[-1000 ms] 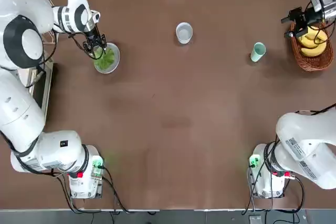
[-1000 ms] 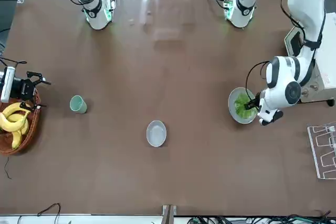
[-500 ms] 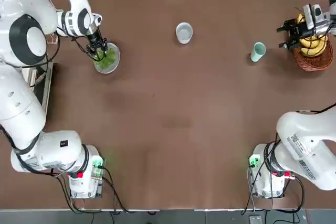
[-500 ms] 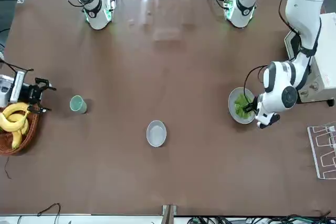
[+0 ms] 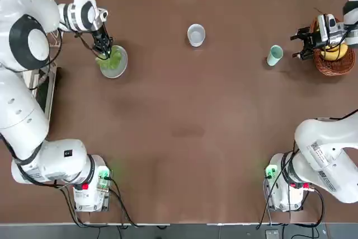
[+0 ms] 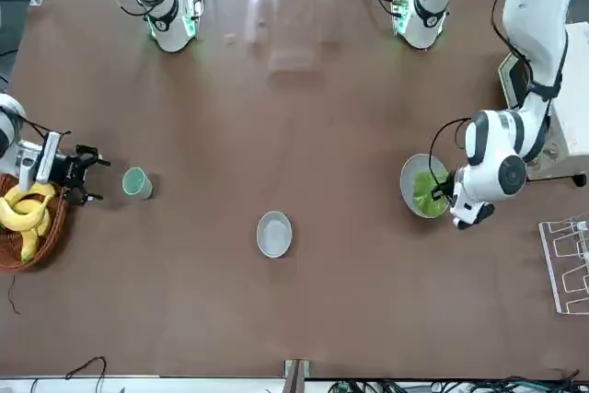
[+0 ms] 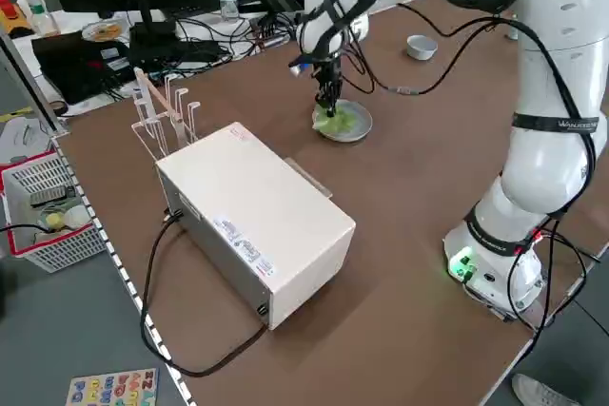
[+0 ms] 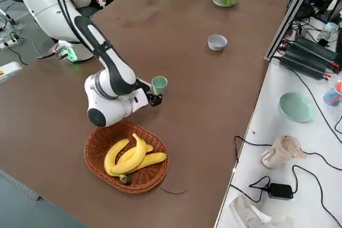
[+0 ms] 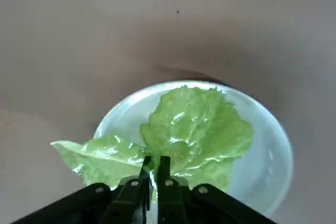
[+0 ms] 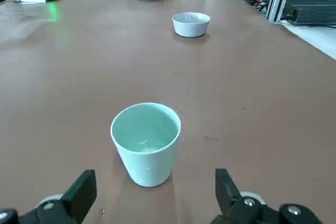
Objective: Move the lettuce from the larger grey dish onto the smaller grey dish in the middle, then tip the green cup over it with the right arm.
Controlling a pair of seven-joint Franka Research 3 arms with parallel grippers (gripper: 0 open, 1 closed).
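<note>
Working across the wide brown tabletop (image 5: 184, 138), I have both arms out at once. At the upper left of the top view sits the larger grey dish (image 5: 122, 65), and my left gripper (image 5: 104, 52) stands over its edge, pinched shut on the lettuce (image 5: 113, 60). In the left wrist view my fingertips (image 9: 164, 167) meet on the stem end of the leaves, which spread across the plate and hang a little over its rim. Whether the bunch has left the plate I cannot quite tell.

Lettuce like this looks nearly weightless, soft and floppy; it will droop and sway from the pinch, and a thin frill could tear or slip free. The thicker base where the leaves join seems the right place to hold, and that is where I have it.

The smaller grey dish (image 5: 196, 34) waits in the upper middle of the top view, well apart from the plate, narrower than the bunch, so the leaves may drape over it.

At the upper right, my right gripper (image 5: 299, 46) is spread wide just beside the green cup (image 5: 274, 55), level with it, not touching. That cup looks light, stiff and smooth; its wall is where I would take it.
</note>
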